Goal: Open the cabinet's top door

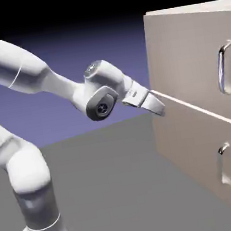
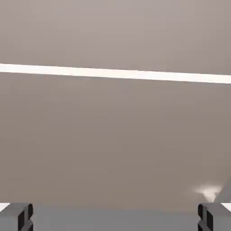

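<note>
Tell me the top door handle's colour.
Silver; the handle shows best in the exterior view.

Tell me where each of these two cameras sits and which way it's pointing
Exterior view: fixed beside the robot, looking across the table at the cabinet; shows most of the white arm and the open gripper near the cabinet's front.
Hand view: on the hand, facing the beige front close up; only the two grey fingertips show, spread wide.
Shared: the pale seam between the top door and the lower panel.

Cabinet (image 1: 189, 106) front blocks gripper (image 1: 157, 106); table (image 1: 123, 189) beneath bare
</note>
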`<state>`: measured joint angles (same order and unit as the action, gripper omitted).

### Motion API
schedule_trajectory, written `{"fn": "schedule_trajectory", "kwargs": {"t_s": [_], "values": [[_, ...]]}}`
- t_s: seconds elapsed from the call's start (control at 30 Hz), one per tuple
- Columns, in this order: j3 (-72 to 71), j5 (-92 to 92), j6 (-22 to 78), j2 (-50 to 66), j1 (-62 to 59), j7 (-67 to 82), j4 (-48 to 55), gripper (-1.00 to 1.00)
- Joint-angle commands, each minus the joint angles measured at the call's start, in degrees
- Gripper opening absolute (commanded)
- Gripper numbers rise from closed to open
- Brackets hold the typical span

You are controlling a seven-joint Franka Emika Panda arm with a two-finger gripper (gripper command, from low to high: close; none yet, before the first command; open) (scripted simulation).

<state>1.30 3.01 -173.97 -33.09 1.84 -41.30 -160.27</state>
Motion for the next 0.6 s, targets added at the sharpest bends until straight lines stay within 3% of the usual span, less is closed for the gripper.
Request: {"fn": "schedule_trajectory", "kwargs": {"t_s": [0.0, 0.57], "values": [[1.1, 2.5, 0.0, -0.4, 1.0, 1.0, 0.6, 1.00], [19.3, 44.9, 0.5, -6.4, 17.1, 17.2, 10.9, 1.00]]}}
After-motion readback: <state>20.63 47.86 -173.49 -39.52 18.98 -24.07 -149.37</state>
